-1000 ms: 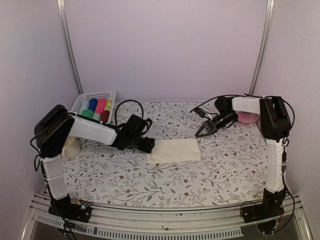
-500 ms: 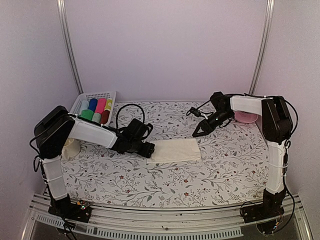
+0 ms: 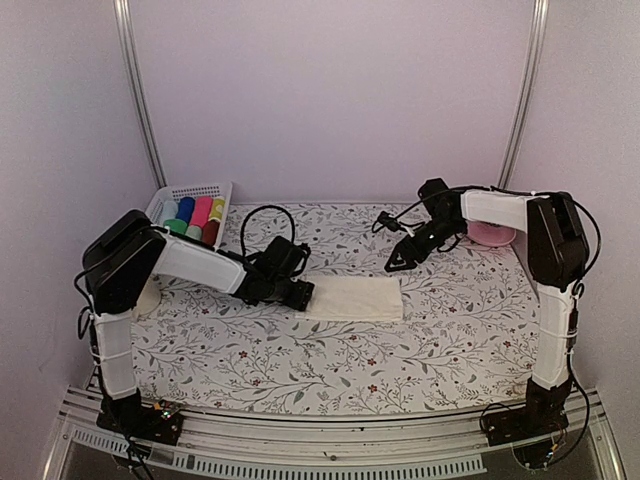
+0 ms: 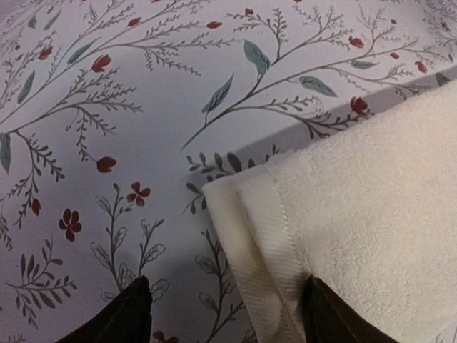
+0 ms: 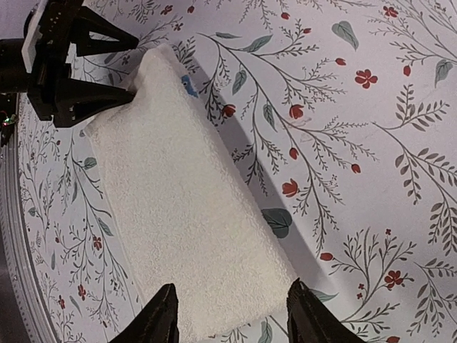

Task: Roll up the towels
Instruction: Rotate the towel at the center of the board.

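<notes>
The cream towel [image 3: 352, 298] lies folded flat mid-table on the floral tablecloth [image 3: 300, 370]. My left gripper [image 3: 303, 294] sits at its left hem with jaws spread, one fingertip over the towel and one over the tablecloth. Closing here could catch only the top layer, or bunch the tablecloth in, and start a crooked roll. The right gripper [image 3: 392, 266], jaws apart and empty, hangs clear of the right end, so I judge nothing stops the towel sliding.
</notes>
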